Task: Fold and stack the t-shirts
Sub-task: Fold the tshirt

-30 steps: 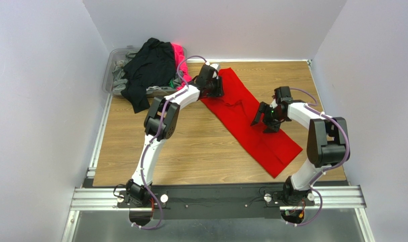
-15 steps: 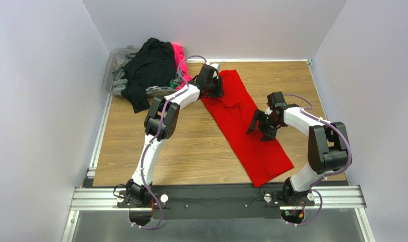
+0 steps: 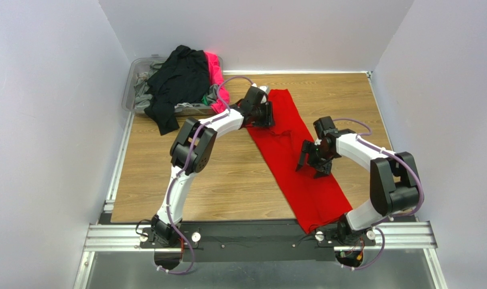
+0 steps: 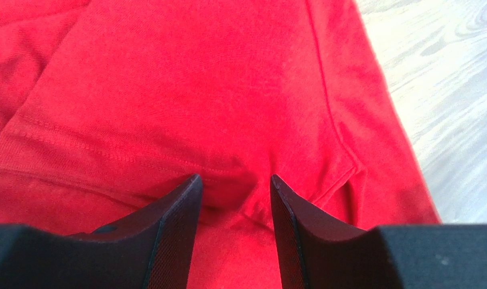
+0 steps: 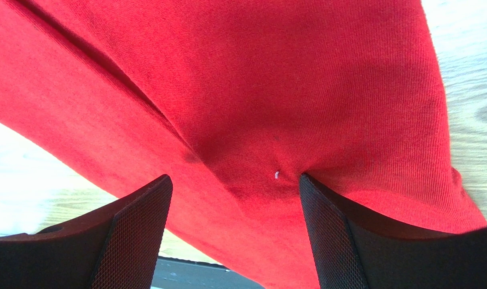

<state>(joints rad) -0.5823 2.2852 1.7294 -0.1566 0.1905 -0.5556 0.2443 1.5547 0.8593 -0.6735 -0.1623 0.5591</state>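
The bright red t-shirt (image 3: pixel 288 147) lies as a long narrow strip, running diagonally from the back middle of the table to its front edge. My left gripper (image 3: pixel 269 115) rests on the strip's far end. In the left wrist view (image 4: pixel 235 180) its jaws stand a little apart, tips pressed on puckered red cloth (image 4: pixel 197 90). My right gripper (image 3: pixel 312 166) is open wide over the strip's middle. In the right wrist view (image 5: pixel 234 180) its tips rest on the cloth (image 5: pixel 288 90). Other t-shirts, black (image 3: pixel 176 81), hot pink (image 3: pixel 214 67) and grey (image 3: pixel 144 96), are heaped at the back left.
The heap sits in a clear plastic bin (image 3: pixel 131 78) against the left wall, the black shirt hanging over its front. The red strip's near end (image 3: pixel 318 217) reaches the black rail at the table's front edge. Walls close in the left, back and right sides.
The red shirt has slid toward the near edge and swung more upright. Both grippers moved with it, the left one rightward and nearer, the right one nearer and leftward.
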